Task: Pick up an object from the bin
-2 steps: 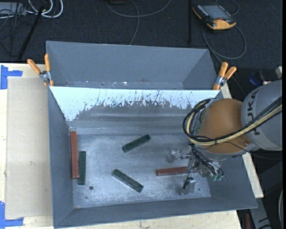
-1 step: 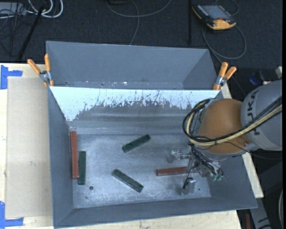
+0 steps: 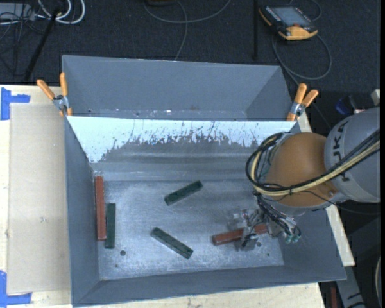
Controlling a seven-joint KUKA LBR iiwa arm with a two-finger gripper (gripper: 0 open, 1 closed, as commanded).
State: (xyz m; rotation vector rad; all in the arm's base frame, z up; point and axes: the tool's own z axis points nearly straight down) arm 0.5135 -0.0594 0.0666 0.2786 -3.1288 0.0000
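Though I cannot tell how far the gripper (image 3: 253, 231) is parted or whether it grips anything, the small red-brown bar (image 3: 226, 238) lying flat just beside it, away from the arm (image 3: 359, 162), looks light, stiff and smooth, best pinched across its narrow width.

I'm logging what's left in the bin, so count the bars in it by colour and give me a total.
Dark green bars: 3, one mid-bin, one lower middle, one near the left wall
Red-brown bars: 2, one along the left wall, one lower right
Total: 5
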